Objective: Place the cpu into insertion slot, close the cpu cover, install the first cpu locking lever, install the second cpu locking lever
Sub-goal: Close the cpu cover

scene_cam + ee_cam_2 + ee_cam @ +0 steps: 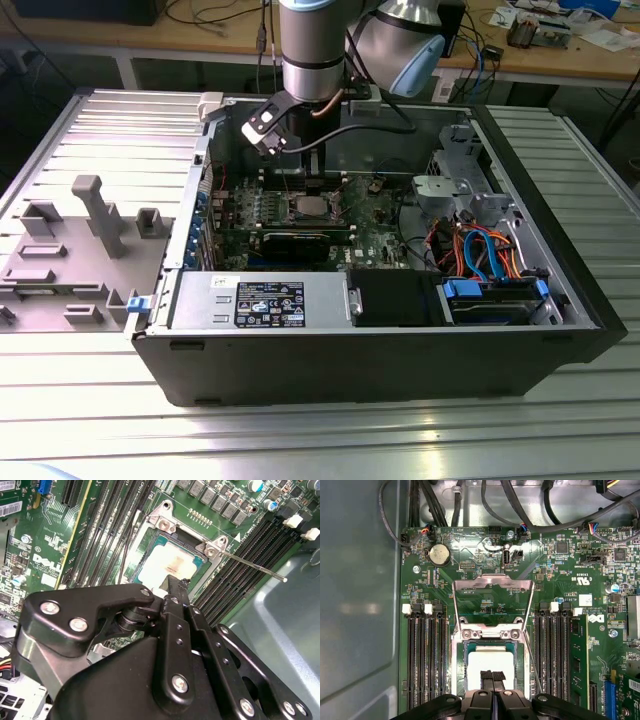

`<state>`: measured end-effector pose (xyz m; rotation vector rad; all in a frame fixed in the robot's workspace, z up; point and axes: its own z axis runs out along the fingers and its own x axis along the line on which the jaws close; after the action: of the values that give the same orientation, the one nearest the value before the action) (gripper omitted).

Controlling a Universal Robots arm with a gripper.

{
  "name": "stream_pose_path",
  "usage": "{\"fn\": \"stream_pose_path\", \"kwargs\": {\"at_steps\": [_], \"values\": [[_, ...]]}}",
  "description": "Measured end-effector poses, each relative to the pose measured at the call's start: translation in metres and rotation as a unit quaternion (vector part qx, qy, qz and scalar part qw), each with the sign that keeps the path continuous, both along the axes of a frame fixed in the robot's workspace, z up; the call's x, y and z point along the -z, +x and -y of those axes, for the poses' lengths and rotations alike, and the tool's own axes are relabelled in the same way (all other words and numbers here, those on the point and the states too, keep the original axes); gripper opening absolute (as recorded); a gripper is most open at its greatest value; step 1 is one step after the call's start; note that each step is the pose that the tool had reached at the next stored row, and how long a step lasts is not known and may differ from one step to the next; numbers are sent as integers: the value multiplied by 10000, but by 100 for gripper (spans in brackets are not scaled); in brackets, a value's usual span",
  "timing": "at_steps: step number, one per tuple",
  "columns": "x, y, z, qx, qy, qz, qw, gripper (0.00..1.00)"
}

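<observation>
Hovering low over the green motherboard (pixel 560 580), the black two-finger gripper (pixel 492 676) has its fingertips pinched together, nothing between them. Just beneath, the small silver-topped square cpu (pixel 490 660) already sits in the metal-framed insertion slot (pixel 492 634); beyond, the windowed grey cpu cover (pixel 492 582) stands open, a thin steel locking lever (pixel 250 566) unlatched

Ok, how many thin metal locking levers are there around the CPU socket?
2. In the second wrist view, one lever sticks out from a socket corner over the memory slots; the other lever runs along the insertion slot's opposite side, one end hidden behind the gripper.
</observation>
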<state>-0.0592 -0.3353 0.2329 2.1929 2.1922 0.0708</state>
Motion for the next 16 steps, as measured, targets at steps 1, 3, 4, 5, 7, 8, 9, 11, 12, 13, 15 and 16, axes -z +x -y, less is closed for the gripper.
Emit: {"fn": "stream_pose_path", "kwargs": {"at_steps": [1,3,4,5,7,8,9,11,12,13,15,16], "values": [[-1,0,0,0,0,0,10000,11],[-5,0,0,0,0,0,10000,11],[-6,0,0,0,0,0,10000,11],[-7,0,0,0,0,0,10000,11],[-10,0,0,0,0,0,10000,11],[-11,0,0,0,0,0,10000,11],[-17,0,0,0,0,0,10000,11],[-19,0,0,0,0,0,10000,11],[-19,0,0,0,0,0,10000,11],[-19,0,0,0,0,0,10000,11],[-23,0,0,0,0,0,10000,11],[-25,0,0,0,0,0,10000,11]]}}
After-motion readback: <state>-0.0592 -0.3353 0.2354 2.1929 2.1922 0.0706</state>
